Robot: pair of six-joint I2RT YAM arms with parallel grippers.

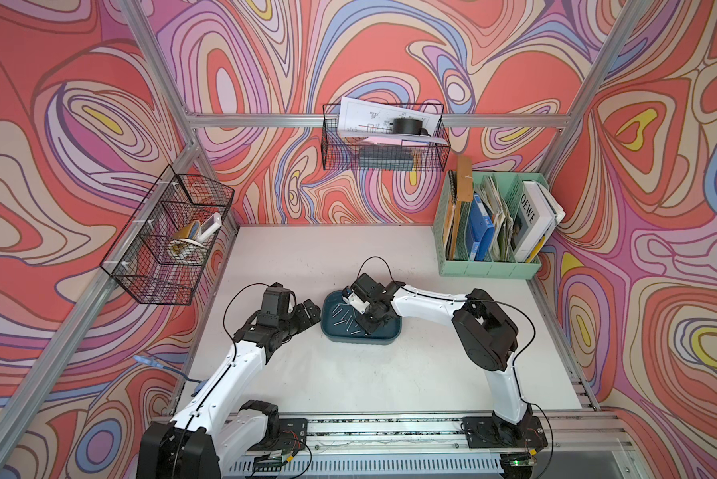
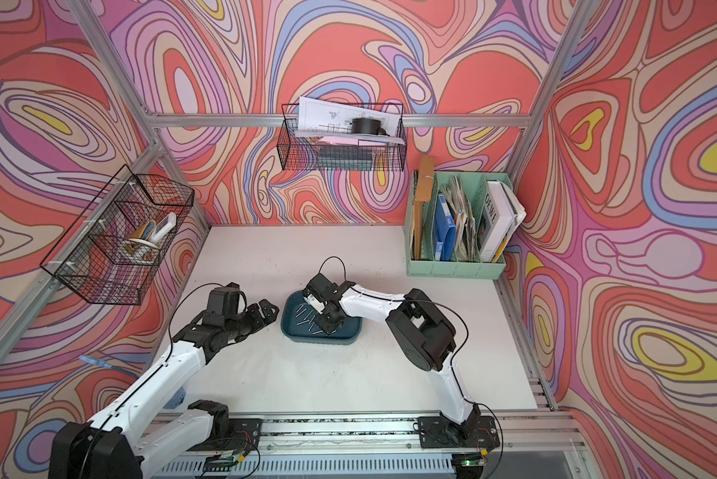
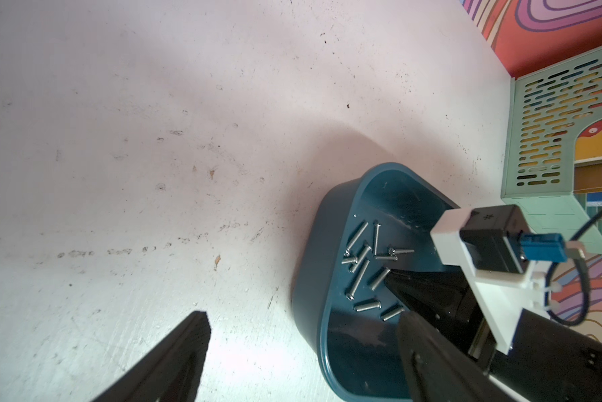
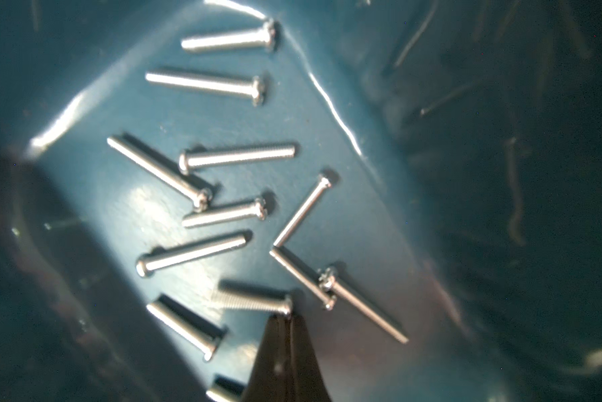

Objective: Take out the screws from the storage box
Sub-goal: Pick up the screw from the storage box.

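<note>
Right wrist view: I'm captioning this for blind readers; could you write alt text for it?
The right gripper, shut, has its black tips at the head of one screw, among about a dozen silver screws lying scattered on the glossy floor of the dark teal storage box.

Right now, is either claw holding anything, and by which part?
Left claw open, empty. Right claw shut, tips at the head of one screw in the storage box; an actual pinch cannot be told.

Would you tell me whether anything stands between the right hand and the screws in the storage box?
Nothing visible does: the right hand is down inside the storage box, its shut tips at the head of one of the screws.
</note>
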